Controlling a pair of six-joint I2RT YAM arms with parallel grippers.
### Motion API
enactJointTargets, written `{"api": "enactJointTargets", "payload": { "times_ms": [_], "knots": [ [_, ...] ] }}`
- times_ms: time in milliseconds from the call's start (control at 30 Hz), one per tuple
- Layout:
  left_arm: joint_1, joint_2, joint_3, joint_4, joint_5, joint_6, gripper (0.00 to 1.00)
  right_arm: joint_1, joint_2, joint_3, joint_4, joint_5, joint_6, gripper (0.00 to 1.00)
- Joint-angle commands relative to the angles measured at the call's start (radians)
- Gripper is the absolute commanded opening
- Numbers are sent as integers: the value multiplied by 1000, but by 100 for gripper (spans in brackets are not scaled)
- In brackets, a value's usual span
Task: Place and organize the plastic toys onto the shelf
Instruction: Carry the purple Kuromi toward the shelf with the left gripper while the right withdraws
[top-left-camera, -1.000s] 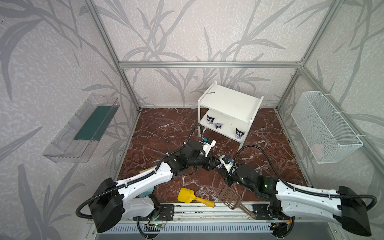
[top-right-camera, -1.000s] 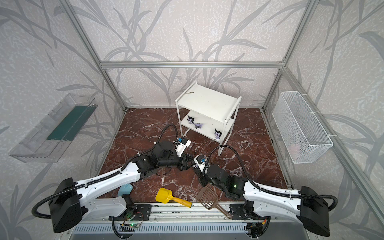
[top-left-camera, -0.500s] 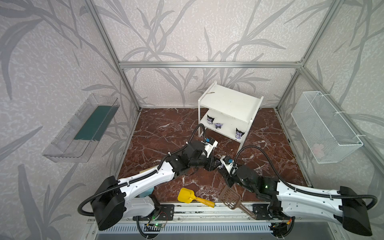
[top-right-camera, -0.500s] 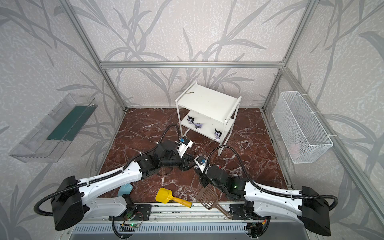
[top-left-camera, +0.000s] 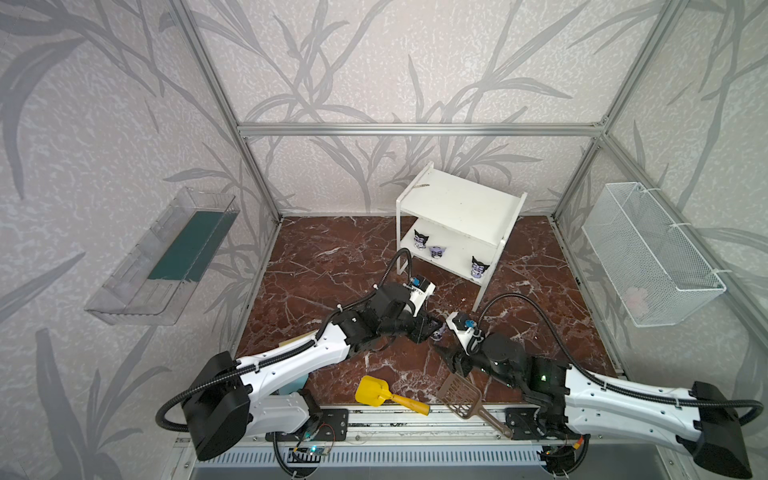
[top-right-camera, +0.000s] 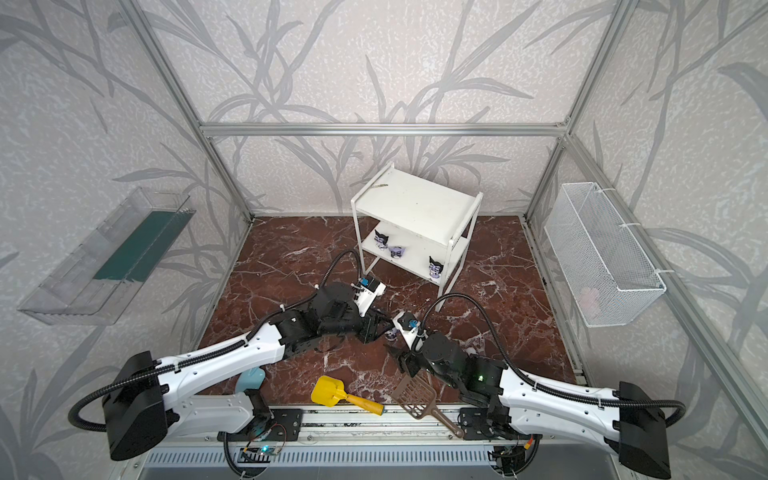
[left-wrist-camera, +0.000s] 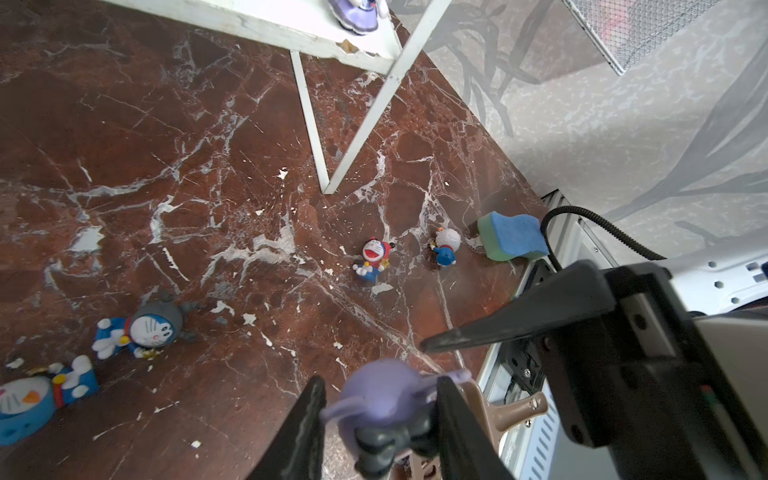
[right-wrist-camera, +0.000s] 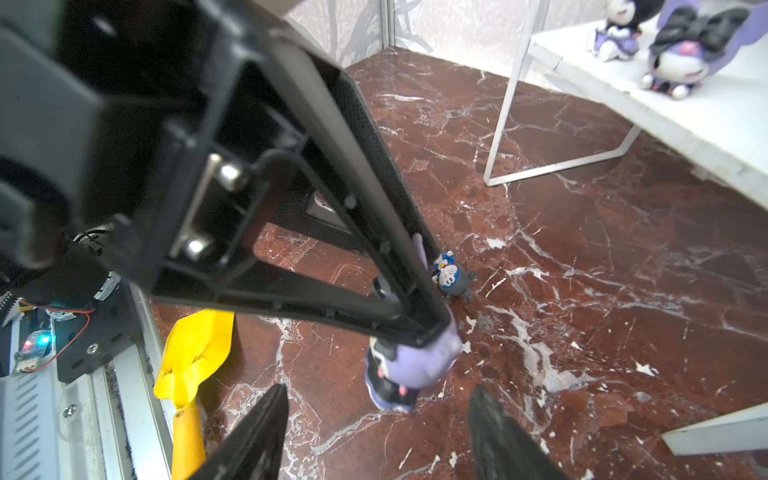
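My left gripper (left-wrist-camera: 380, 386) is shut on a purple pointed-eared toy (left-wrist-camera: 380, 399), held well above the marble floor in mid-scene (top-left-camera: 437, 332). Facing it, my right gripper (right-wrist-camera: 378, 399) stands open, the purple toy (right-wrist-camera: 415, 365) just beyond its fingertips and not touching them. The white shelf (top-left-camera: 457, 199) stands at the back with three black-and-purple toys (top-left-camera: 420, 240) on its lower tier. Blue-and-white toys lie on the floor: a grey-headed one (left-wrist-camera: 153, 328), a red-headed one (left-wrist-camera: 372, 259), a white-headed one (left-wrist-camera: 446, 249) and a blue one (left-wrist-camera: 25, 403).
A yellow scoop (top-left-camera: 374, 392) and a brown slotted scoop (top-left-camera: 463, 395) lie at the front edge. A blue-green sponge (left-wrist-camera: 511, 237) sits by the rail. A wire basket (top-left-camera: 648, 257) hangs on the right wall, a clear tray (top-left-camera: 166, 257) on the left.
My right gripper has opened and let go of the purple toy, drawing back a little. The left gripper keeps hold of the toy.
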Motion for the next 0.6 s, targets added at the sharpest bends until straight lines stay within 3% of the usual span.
{"api": "enactJointTargets", "payload": {
  "times_ms": [0, 333, 567],
  "knots": [
    [18, -13, 65, -1, -23, 48, 29, 9, -92, -38, -72, -1, -12, 78],
    [45, 94, 174, 111, -40, 128, 28, 7, -476, -32, -474, 129, -36, 91],
    [54, 215, 276, 201, -76, 183, 27, 8, -617, -28, -572, 214, 8, 94]
  ]
}}
